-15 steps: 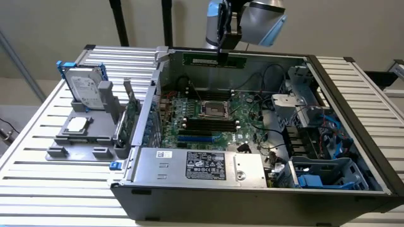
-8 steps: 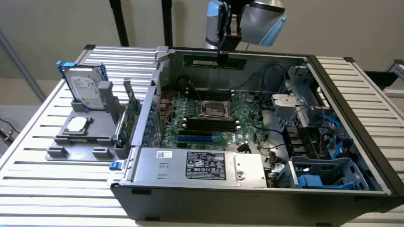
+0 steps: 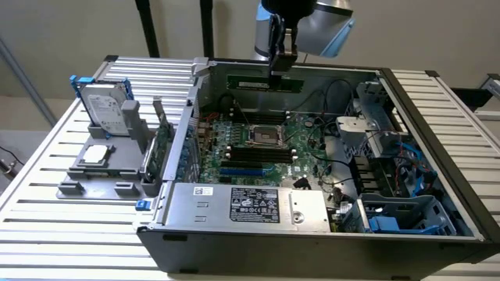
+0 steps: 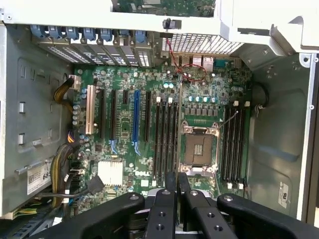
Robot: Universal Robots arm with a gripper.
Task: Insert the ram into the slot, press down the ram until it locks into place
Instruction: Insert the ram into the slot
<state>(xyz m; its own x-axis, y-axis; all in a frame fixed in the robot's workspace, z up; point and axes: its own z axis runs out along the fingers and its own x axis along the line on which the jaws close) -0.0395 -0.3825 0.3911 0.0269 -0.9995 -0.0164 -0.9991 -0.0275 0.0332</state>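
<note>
The jaws were drawn almost together, pinching the ram (image 3: pixel 252 83) by its upper edge. The gripper (image 3: pixel 280 72) held it about mid-length, so the stick hung level. In the wrist view the gripper (image 4: pixel 177 176) looked straight down on the motherboard (image 4: pixel 124 149), its fingers (image 4: pixel 170 185) close together with a thin dark edge between them.

The ram was high over the far part of the open computer case (image 3: pixel 312 252), well apart from the board. The slot (image 4: pixel 174 139) lay below, in a bank of 4 black ones just beside the processor socket (image 4: pixel 198 149). 4 more sat on the socket's other side, and all 8 appeared empty. I could not tell which was meant.

The pickup seemed done. Seating the stick and pressing it until the latches lock were not yet done.
</note>
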